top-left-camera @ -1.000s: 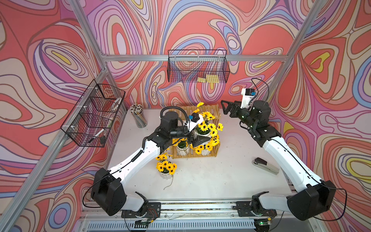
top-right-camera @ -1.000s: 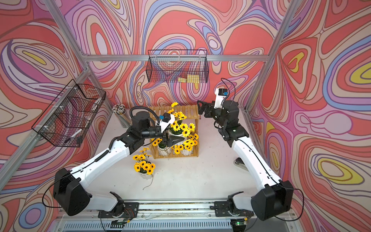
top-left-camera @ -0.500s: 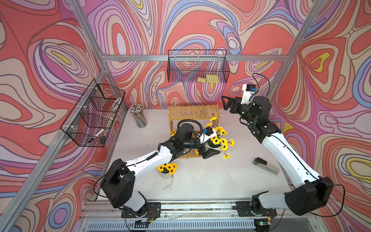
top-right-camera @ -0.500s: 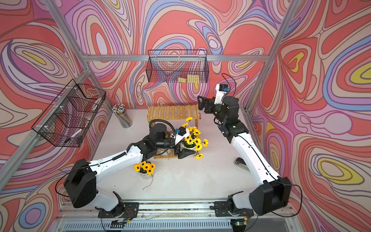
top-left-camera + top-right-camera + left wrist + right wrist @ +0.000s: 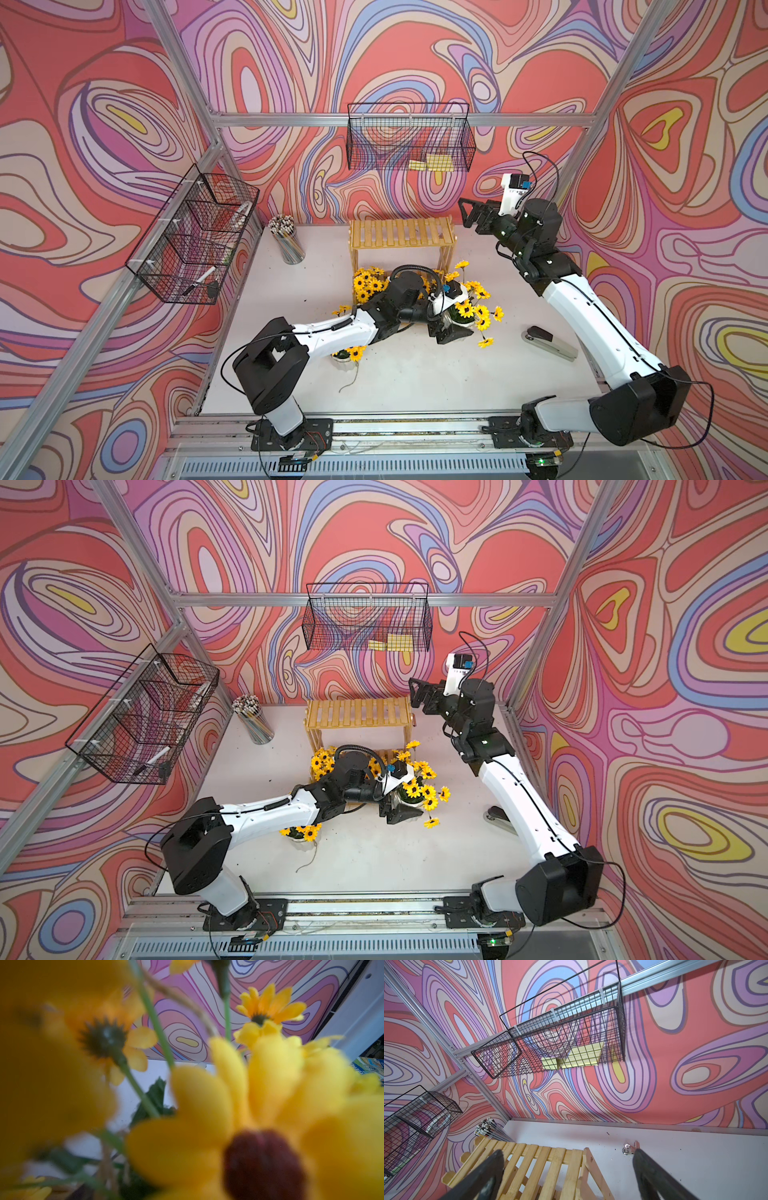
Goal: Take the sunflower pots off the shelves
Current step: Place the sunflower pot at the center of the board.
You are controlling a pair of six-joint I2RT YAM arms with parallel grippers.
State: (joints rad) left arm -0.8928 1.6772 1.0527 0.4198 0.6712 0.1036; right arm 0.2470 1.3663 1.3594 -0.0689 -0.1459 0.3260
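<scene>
Sunflower pot (image 5: 467, 311) low over the table (image 5: 415, 374), in front of the shelves (image 5: 401, 232), pinched by the left pincer (image 5: 451, 332).
Probably light, with a stiff body and floppy blooms: grip the body. Right pincer (image 5: 466, 212) spread, empty.

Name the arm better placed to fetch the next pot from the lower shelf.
Right, probably. The right gripper hangs open and empty by an upper corner of the shelves, and the lower-tier pots wait below. The left gripper is shut on the held pot, low in front.
</scene>
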